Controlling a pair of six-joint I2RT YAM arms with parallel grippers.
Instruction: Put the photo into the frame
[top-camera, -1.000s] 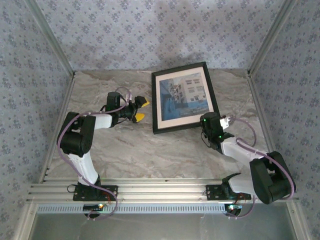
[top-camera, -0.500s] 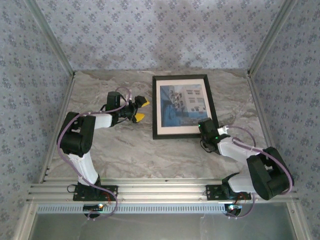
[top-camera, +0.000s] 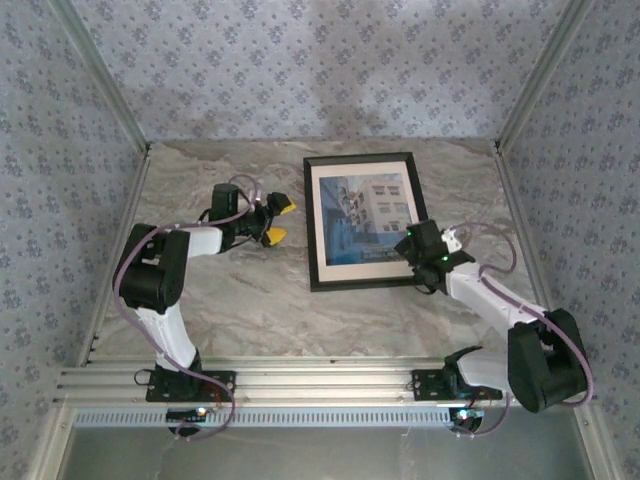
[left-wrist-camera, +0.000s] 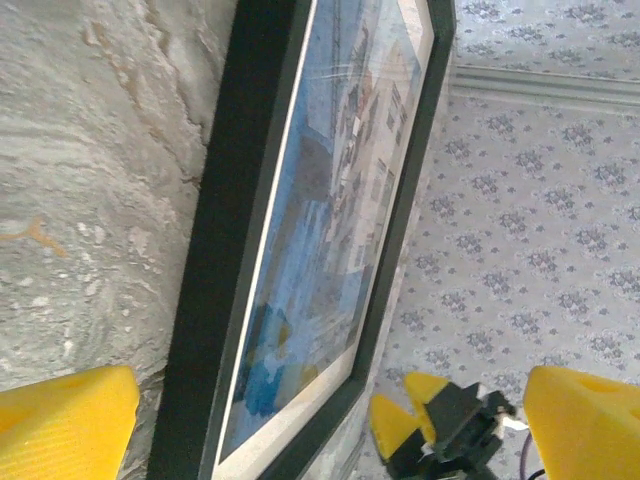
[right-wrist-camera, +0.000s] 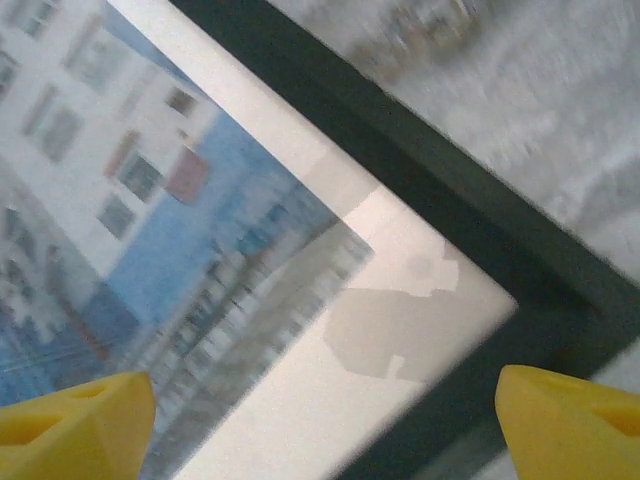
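Blue-flowered wallpaper is enclosing a grey marbled worktop (top-camera: 250, 310). Toward one o'clock from its middle, the thin black rectangular frame (top-camera: 360, 282) is lying flat, with the cream-bordered paper photo of blue-and-white buildings (top-camera: 365, 215) sitting inside it. The right claw (right-wrist-camera: 320, 420) is hovering over the frame's five-o'clock corner, spread wide, gripping nothing. The left claw (top-camera: 281, 222) is waiting at nine o'clock of the frame, equally wide and empty. Placement is looking finished; the next move is calling for lifting clear without nudging the frame.
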